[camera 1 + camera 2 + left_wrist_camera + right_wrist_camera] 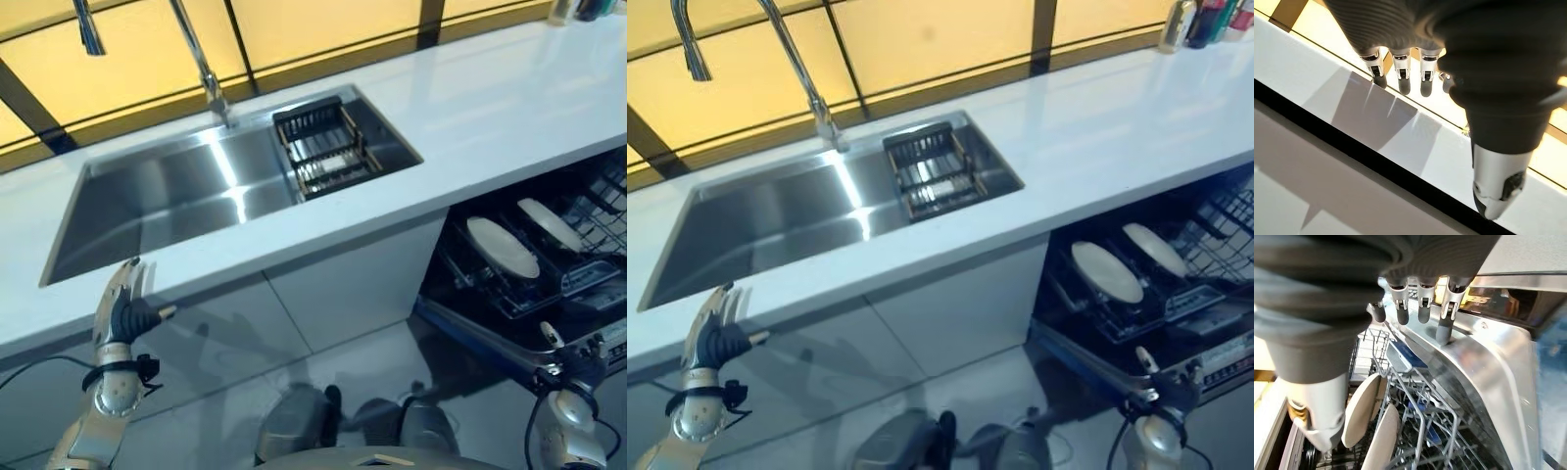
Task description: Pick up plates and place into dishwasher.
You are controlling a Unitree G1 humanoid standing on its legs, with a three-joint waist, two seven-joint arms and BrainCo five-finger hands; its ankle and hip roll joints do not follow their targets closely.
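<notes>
Two plates are stood on edge in the rack of the open dishwasher, apparently in adjacent slots. The left hand is held open and empty before the counter. The right hand is held over the dishwasher's edge, fingers extended, nothing gripped.

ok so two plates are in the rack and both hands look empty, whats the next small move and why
Probably nothing more than drawing the right hand back from the dishwasher rack. Both plates already stand in it, the sink and its small rack hold no plate, and the left hand hangs open and empty below the counter.
</notes>
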